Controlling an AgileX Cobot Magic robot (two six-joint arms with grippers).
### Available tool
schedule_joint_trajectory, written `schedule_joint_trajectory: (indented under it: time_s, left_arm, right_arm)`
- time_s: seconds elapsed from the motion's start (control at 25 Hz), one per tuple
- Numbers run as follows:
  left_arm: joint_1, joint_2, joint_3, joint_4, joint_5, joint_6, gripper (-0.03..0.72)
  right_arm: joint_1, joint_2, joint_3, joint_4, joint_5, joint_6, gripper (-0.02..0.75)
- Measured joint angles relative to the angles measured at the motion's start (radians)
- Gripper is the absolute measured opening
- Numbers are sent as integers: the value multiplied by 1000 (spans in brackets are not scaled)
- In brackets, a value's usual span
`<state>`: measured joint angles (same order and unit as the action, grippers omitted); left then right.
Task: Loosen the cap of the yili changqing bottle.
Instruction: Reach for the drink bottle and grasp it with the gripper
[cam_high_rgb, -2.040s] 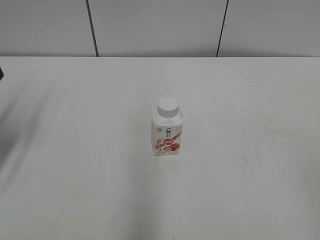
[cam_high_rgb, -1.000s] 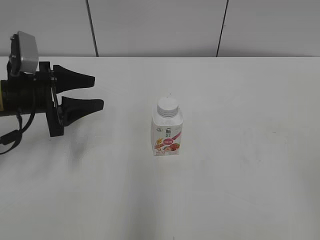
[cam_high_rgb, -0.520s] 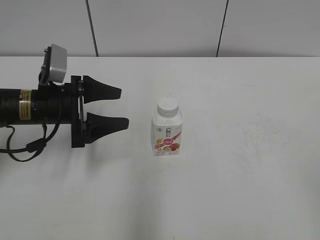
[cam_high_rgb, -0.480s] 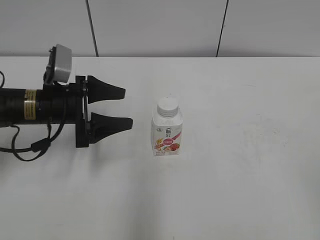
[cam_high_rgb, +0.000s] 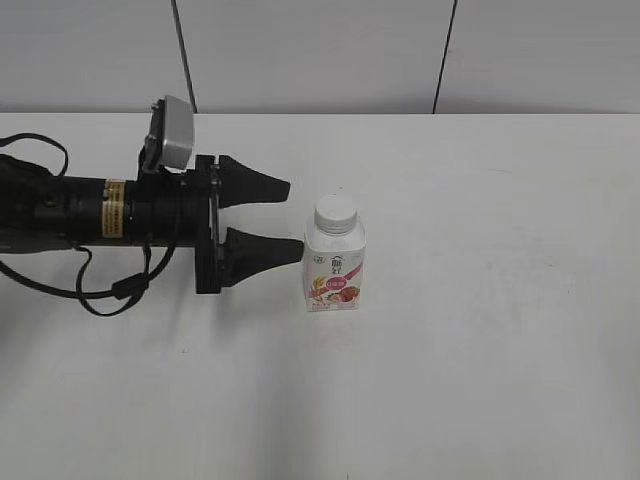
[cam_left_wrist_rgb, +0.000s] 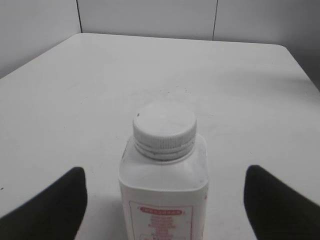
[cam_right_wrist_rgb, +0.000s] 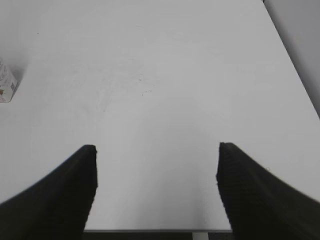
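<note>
The left gripper (cam_high_rgb: 290, 216) is standing with its jaws spread wide, holding nothing. In the exterior view its two black fingers (cam_high_rgb: 262, 247) are pointing sideways at the yili changqing bottle (cam_high_rgb: 335, 262), and the lower tip is reaching just beside the bottle's left wall; whether it is touching cannot be told there. The left wrist view is showing what the exterior view cannot: the bottle (cam_left_wrist_rgb: 164, 185) is sitting in the middle between the two fingertips (cam_left_wrist_rgb: 50, 205), with clear table visible on both sides of it, so the fingers are apart from it. This view is also showing the cap (cam_left_wrist_rgb: 164, 126) from close, white with a ribbed side, sitting on the neck.

The right gripper (cam_right_wrist_rgb: 156, 192) is appearing only in its own wrist view, also with jaws released and wide, hanging over the bare white table (cam_right_wrist_rgb: 175, 90). Only a corner of the bottle (cam_right_wrist_rgb: 7, 86) is showing at the left edge there, well apart from the fingers.

In the exterior view the bottle is standing upright near the middle of the table (cam_high_rgb: 480, 350), label facing the camera.
</note>
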<state>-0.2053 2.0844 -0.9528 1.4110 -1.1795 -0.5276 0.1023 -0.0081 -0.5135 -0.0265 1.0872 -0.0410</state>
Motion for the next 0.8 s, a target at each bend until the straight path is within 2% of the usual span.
schedule_joint_trajectory:
  time_s: [0.44, 0.8]
  left_arm:
    - [-77, 74, -60, -32, 23, -1, 586]
    - [-84, 77, -63, -63, 70, -1, 586]
  right_arm:
    - [0, 0, 0, 0, 0, 0, 587]
    - [0, 0, 0, 0, 0, 0, 587]
